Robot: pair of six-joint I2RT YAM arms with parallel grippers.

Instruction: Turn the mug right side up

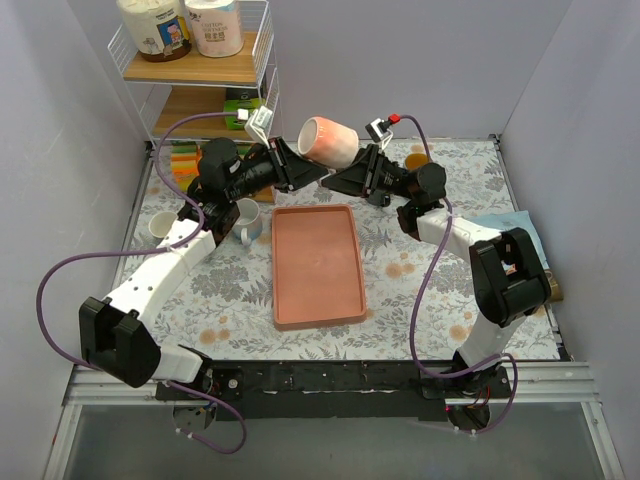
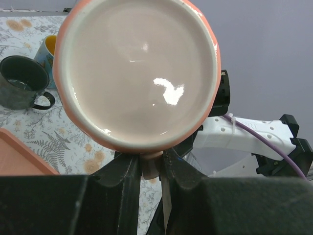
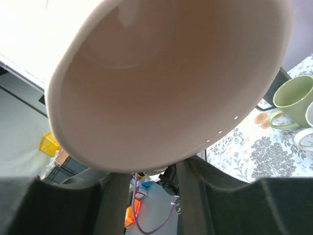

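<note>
A pink mug [image 1: 328, 140] hangs in the air on its side beyond the far end of the pink tray [image 1: 318, 265]. My left gripper [image 1: 310, 172] is shut on the mug's handle [image 2: 150, 165]; in the left wrist view the mug's base faces the camera. My right gripper [image 1: 342, 178] sits just under the mug's open end. In the right wrist view [image 3: 151, 188] its fingers stand apart below the mug's body [image 3: 166, 78] with background showing between them; it grips nothing.
A white mug [image 1: 160, 225] and a light-blue mug [image 1: 248, 220] stand left of the tray. A black mug [image 2: 19, 88] and a yellow mug [image 2: 46, 49] stand at the far side. A green mug [image 3: 293, 95] shows too. A wire shelf [image 1: 200, 70] is at the back left.
</note>
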